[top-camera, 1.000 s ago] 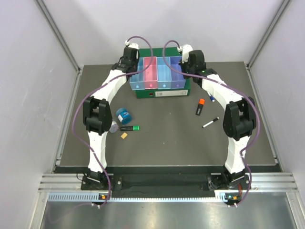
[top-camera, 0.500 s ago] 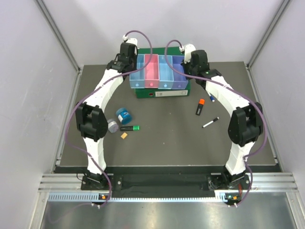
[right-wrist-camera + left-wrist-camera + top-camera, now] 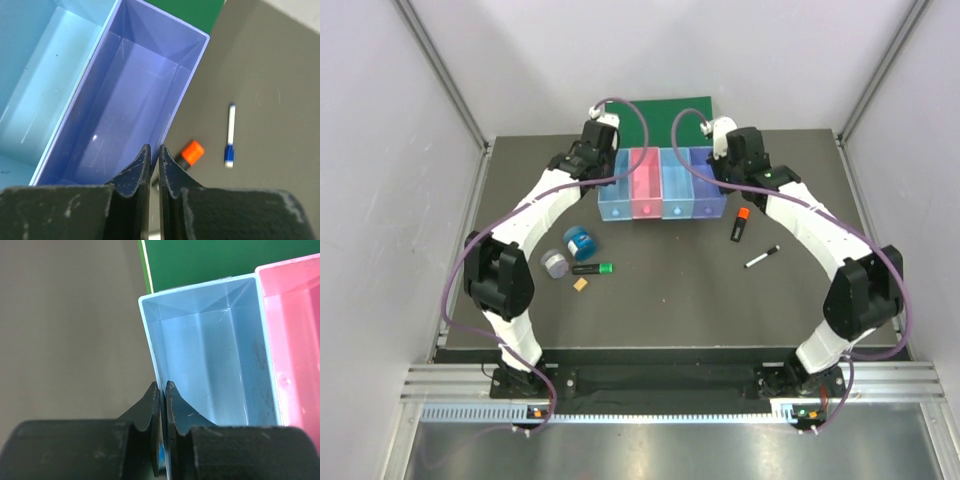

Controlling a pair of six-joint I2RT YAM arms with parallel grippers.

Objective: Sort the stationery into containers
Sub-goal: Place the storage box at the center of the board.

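Observation:
The row of four joined bins, light blue (image 3: 614,187), pink (image 3: 645,184), light blue (image 3: 675,184) and purple (image 3: 705,183), is held up over the front of the green binder. My left gripper (image 3: 603,166) (image 3: 160,385) is shut on the left wall of the end light blue bin (image 3: 210,355). My right gripper (image 3: 721,170) (image 3: 152,149) is shut on the right wall of the purple bin (image 3: 125,105). All the bins I can see into are empty. An orange-cap highlighter (image 3: 740,224) (image 3: 192,152), a blue-cap pen (image 3: 230,135) and a black-cap pen (image 3: 762,256) lie to the right.
A blue tin (image 3: 579,241), a grey tin (image 3: 556,263), a green-cap highlighter (image 3: 592,268) and a tiny orange block (image 3: 580,284) lie at front left of the bins. The green binder (image 3: 670,112) lies flat at the back. Walls enclose the table.
Both grippers have lifted the row of bins off the top of the green binder and toward the front. The loose stationery has not moved.

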